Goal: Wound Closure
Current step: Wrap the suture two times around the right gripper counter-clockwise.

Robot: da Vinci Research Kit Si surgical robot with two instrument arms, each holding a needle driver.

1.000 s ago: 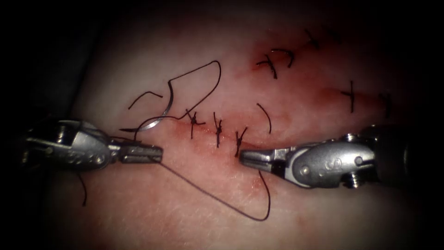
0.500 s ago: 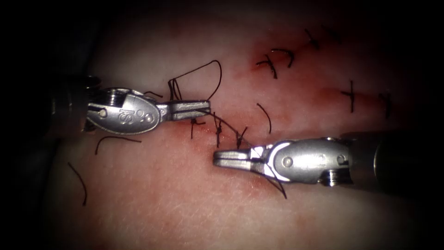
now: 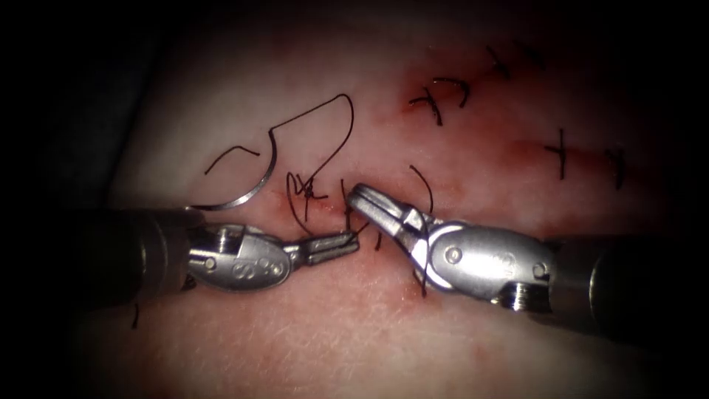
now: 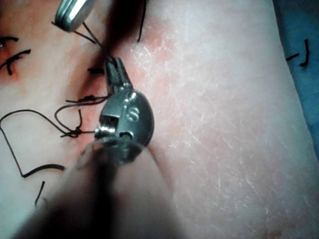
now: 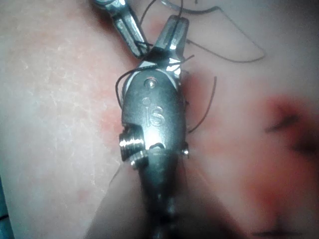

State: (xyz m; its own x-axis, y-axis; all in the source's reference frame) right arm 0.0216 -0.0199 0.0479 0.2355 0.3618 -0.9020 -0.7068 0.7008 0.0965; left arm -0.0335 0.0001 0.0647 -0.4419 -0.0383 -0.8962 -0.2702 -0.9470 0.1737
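Note:
The curved needle lies free on the tissue at the cut's left end, held by neither tool. Its dark thread loops above the cut and runs down past the knotted stitches. Just below the cut, my left tool is shut on the thread, which the left wrist view shows running off its tip. My right tool points up-left over the cut, jaws shut, with thread wrapped around their base. In the right wrist view the wrap crosses over the right tool, close to the left tool.
Finished stitches with red fluid around them sit to the upper right, and more lie further right. Cut ends of thread lie on the tissue near the cut. The right tool's tip is close ahead of the left tool.
My left tool has come down from over the needle to just below the cut, holding thread. The right tool's tip has swung up-left over the cut. The needle lies uncovered again.

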